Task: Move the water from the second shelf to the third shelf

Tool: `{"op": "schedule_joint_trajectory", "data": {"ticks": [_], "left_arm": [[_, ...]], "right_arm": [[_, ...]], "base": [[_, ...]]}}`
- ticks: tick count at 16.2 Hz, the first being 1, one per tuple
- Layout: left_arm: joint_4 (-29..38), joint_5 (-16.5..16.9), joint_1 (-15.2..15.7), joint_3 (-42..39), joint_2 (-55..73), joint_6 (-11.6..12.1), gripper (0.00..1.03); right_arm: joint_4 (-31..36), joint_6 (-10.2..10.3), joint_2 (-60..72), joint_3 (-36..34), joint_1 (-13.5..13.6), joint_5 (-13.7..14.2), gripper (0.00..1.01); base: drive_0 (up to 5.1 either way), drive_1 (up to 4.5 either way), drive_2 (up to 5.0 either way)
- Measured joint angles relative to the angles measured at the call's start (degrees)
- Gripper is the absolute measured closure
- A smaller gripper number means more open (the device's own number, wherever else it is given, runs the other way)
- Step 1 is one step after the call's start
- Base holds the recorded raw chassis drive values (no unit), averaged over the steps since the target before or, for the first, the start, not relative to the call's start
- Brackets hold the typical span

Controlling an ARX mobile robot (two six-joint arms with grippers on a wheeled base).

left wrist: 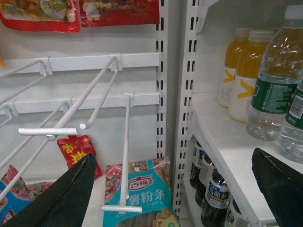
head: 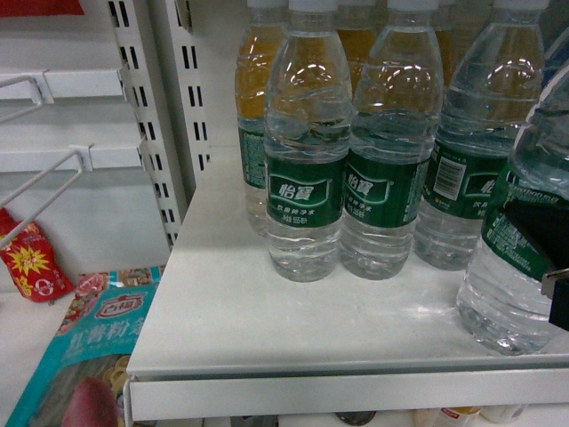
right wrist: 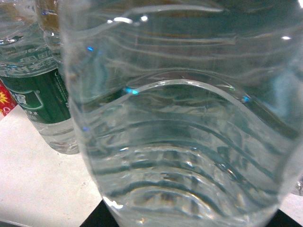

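Left claw (left wrist: 175, 189) hangs with jaws apart near the hook rack (left wrist: 71, 118), well left of the bottles. Right claw (head: 547, 267) is against the upright water (head: 516, 258) at the shelf (head: 267, 311) front right; whether it is clamped, I cannot tell.

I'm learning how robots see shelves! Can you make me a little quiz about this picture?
1. True or false: the water bottle nearest the right tool stands on the white shelf.
2. What colour are the labels on the water bottles?
3. The drinks behind the water in the left wrist view are: A) orange-yellow, B) purple, C) pink.

Key:
1. True, as far as the head view shows.
2. Dark green with white writing.
3. A.
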Motion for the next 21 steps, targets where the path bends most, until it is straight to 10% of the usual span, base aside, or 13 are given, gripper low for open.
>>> {"op": "schedule_joint_trajectory", "data": {"ticks": [9,15,21], "left_arm": [[0.0,0.0,0.0,0.0,0.0,0.0,0.05],[0.0,0.02,0.0,0.0,0.0,0.0,0.05],[0.0,0.0,0.0,0.0,0.0,0.0,0.05]], "right_arm": [[1.46,0.24,3.63,2.19,0.31,1.66,0.63],[1.55,1.05,1.25,2.67,-0.5,1.05,0.04],[-2.16,1.7,0.02,2.73,-0.85,0.22,0.03]], "base": [[-1.1,0.53,0.5],[0.0,0.0,0.0],[0.0,0.0,0.0]]}}
